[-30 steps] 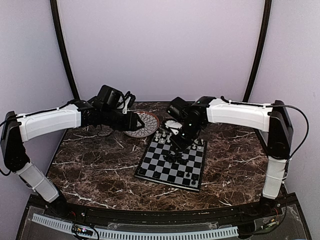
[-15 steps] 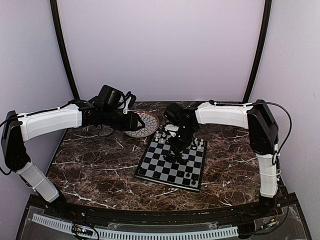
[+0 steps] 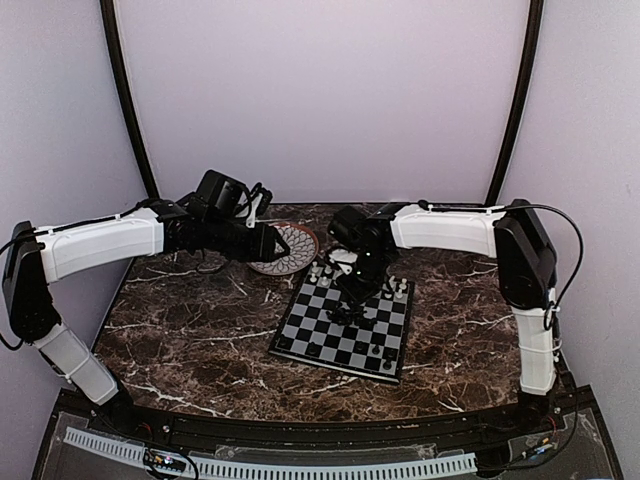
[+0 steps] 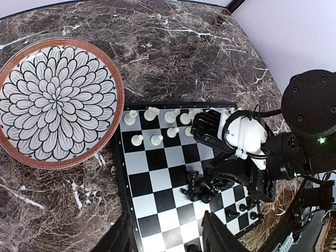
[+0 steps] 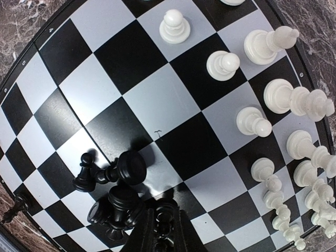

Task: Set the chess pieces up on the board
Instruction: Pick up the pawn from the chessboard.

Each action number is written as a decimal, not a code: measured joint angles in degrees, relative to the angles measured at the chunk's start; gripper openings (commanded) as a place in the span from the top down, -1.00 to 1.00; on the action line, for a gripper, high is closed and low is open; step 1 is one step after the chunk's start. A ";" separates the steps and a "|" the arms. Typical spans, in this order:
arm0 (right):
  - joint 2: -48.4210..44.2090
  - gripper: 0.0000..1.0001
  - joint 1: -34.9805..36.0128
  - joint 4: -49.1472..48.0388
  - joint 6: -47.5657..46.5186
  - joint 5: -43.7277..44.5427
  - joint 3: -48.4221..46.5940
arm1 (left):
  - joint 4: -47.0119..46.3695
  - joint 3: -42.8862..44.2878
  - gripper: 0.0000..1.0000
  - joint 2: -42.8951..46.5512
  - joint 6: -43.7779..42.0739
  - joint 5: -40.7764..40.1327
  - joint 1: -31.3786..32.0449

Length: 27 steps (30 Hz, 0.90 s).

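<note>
**Entry: black heap in mid-board, right arm over it**

Task's things. We list the board (image 5: pixel 152 97) flat on the desk (image 3: pixel 200 340), at centre right of the overhead frame. The white chessmen (image 5: pixel 286 97) stand in two ranks down the right of the right wrist frame, with pawns (image 5: pixel 253 122) on the inner rank. The black heap (image 5: pixel 118 197) lies tumbled at lower left of that frame, several men lying on their sides. A lone black man (image 5: pixel 10 207) stands at the far left border.

Grippers. The right gripper (image 5: pixel 160 212) sits beside the heap with its jaws drawn narrow. It is dark against dark, so we cannot tell whether a man is pinched between them. The left gripper (image 4: pixel 169 233) has its jaws about half open and holds nothing.

Other. The plate (image 4: pixel 58 100) is bare and fills the upper left of the left wrist frame.

Step, as we judge it. White looks largely placed, and black is being sorted out of the heap. The next move calls for a fine pinch on one man only, a straight lift clear of its neighbours, and an upright set-down on black's home ranks.

Room. Bare squares separate the heap from the white pawns, so there is space to work on that side. The plate's rim lies just beside the board's corner. The left arm hangs over the plate, apart from the right arm.
</note>
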<state>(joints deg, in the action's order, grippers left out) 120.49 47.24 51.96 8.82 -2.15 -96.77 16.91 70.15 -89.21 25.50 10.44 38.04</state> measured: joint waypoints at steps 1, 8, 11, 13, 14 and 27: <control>0.07 0.67 0.00 0.02 0.00 -0.09 0.00 | 0.00 0.00 0.05 0.00 -0.02 0.02 0.00; 0.63 0.74 0.00 0.50 0.04 -0.39 0.33 | 0.00 0.00 0.05 -0.20 -0.37 0.02 0.00; 0.74 0.90 0.00 0.61 -0.13 -0.35 0.37 | 0.00 0.00 0.05 -0.37 -0.39 0.04 0.00; 0.74 0.97 0.00 0.74 0.07 -0.35 0.37 | 0.00 0.02 0.05 -0.59 -0.39 0.04 0.00; 0.74 0.99 0.00 0.74 0.22 -0.28 0.37 | 0.00 0.07 0.05 -0.72 -0.39 0.07 0.00; -1.22 1.00 0.04 1.31 0.31 0.90 -0.61 | 0.04 0.22 0.05 -0.96 -0.39 0.09 0.00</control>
<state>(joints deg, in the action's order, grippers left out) 119.26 47.29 53.28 9.13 -1.26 -97.38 16.95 70.37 -90.17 25.10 10.52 38.04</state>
